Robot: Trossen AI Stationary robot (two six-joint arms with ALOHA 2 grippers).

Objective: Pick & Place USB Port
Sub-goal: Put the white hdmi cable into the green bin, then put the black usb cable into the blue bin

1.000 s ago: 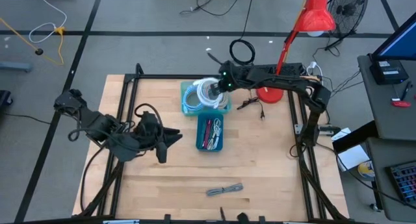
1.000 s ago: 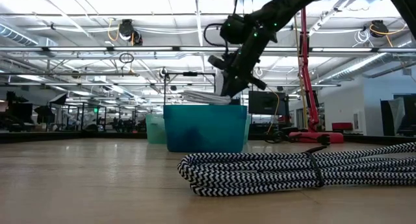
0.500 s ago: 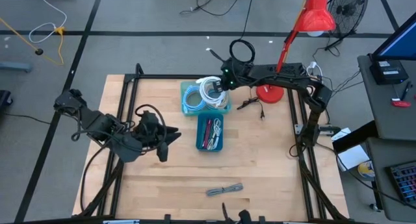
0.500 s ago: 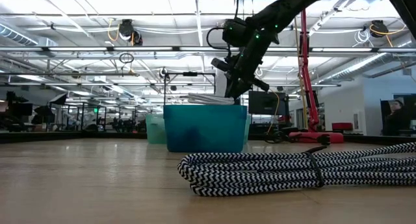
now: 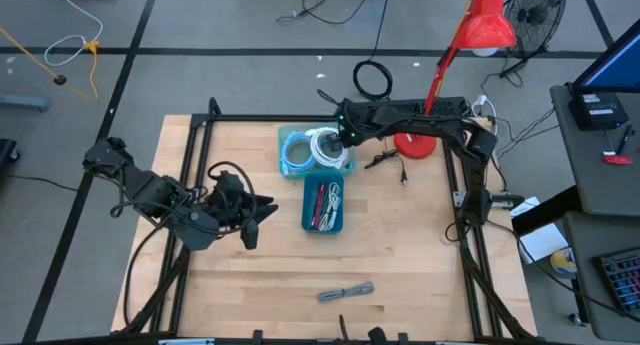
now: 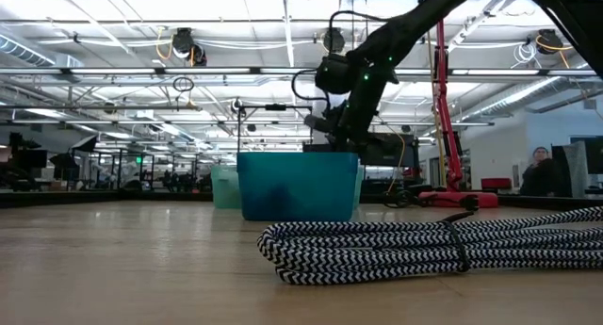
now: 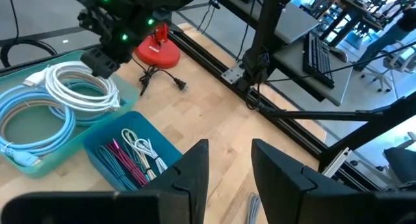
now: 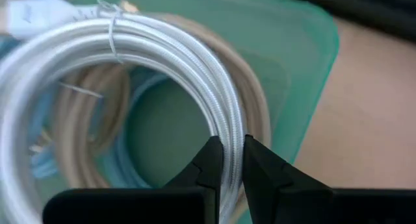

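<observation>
On the left side of the table [image 5: 240, 285], the left gripper [image 5: 268, 211] waits high over the wood, its fingers [image 7: 195, 172] parted with nothing between them; it points toward the bins, likely parked there to keep out of the other arm's reach.

Just right of it, at the table's middle, sits the blue bin [image 5: 323, 205], holding a few thin, coloured cables. Touching its far edge is the teal bin [image 5: 287, 137], which holds a light blue cable coil [image 5: 296, 153] on its left and the white cable coil [image 5: 325, 143] on its right. The white coil is the task's thing, and it lies down inside the teal bin, over a tan coil [image 8: 104, 113] seen in the right wrist view.

The right gripper [image 5: 345, 133] reaches in from the far right and hangs over that bin's right side. Its fingers [image 8: 211, 160] are closed on a strand of the white coil, a narrow pinch that suits so thin a cord. By the look of it, the coil is being set down here and is not yet let go.

Near the table's front edge lies a striped braided cable [image 5: 346, 292], untouched.
</observation>
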